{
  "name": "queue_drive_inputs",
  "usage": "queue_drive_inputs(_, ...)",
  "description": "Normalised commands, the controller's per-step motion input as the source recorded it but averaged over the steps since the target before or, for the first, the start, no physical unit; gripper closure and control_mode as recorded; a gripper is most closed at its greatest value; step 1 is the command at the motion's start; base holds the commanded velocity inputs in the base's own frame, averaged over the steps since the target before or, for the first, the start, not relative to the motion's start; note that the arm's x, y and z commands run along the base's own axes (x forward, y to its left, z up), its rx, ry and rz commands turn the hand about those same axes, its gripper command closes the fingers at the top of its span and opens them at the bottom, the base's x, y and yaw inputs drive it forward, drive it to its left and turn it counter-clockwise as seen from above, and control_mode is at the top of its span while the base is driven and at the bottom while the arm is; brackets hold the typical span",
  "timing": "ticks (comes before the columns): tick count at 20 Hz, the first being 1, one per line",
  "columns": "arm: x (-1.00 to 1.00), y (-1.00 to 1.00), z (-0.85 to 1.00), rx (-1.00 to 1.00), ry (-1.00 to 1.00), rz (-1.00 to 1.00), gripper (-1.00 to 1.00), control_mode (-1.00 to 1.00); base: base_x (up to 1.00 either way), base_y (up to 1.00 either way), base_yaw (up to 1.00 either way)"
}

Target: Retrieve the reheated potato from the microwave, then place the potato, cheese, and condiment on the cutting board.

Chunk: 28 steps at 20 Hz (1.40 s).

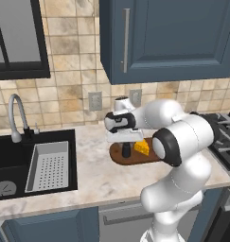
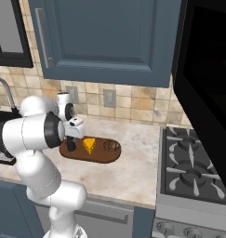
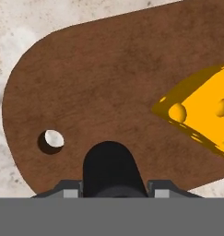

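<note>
- Hand view looks straight down on the cutting board (image 3: pixel 95 92), with the dark rounded top of the condiment (image 3: pixel 109 166) sitting between the two finger tips of the tool (image 3: pixel 112 191).
- Its fingers stand narrow, clenched on the condiment bottle, which looks to stand upright on the board's left end near the hanging hole; whether its base already bears on the wood I cannot tell.
- The grip from above, along the bottle's axis, suits a tall narrow thing: it keeps it vertical so it can be set down without tipping.
- The cheese (image 2: pixel 89 145) lies on the middle of the board, just beside the bottle but apart from it, leaving room for the fingers.
- The potato (image 2: pixel 111 146) rests on the board's right end, well clear of the arm, so it appears to be out of the microwave (image 2: pixel 202 83) already; the oven's dark door hangs above the stove at the right.
- The board lies on the table (image 1: pixel 102 179) toward its back edge, between the sink and the stove, its long side running along the wall.
- Judged from this, all three foods are on the board and only letting go and lifting straight up remains.
- The risk: a sideways pull on release could topple the bottle against the cheese.
</note>
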Motion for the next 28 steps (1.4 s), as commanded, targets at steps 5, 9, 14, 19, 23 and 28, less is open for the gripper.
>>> queue_drive_inputs(5, 0.00, -0.12, -0.04, 0.00, 0.03, 0.00, -1.00, -1.00, 0.00, 0.00, 0.00)
queue_drive_inputs(9, -0.04, -0.09, 0.05, 0.00, 0.00, 0.00, -1.00, -1.00, 0.00, 0.00, 0.00)
queue_drive_inputs(14, -0.12, 0.00, 0.10, 0.00, 0.00, 0.00, -1.00, -1.00, 0.00, 0.00, 0.00)
queue_drive_inputs(19, -0.14, 0.00, 0.09, 0.00, 0.00, 0.00, -1.00, -1.00, 0.00, 0.00, 0.00)
queue_drive_inputs(23, -0.24, 0.00, 0.08, 0.00, 0.00, 0.00, -1.00, -1.00, 0.00, 0.00, 0.00)
queue_drive_inputs(28, -0.34, 0.00, 0.06, 0.00, 0.00, -0.01, -1.00, -1.00, 0.00, 0.00, 0.00)
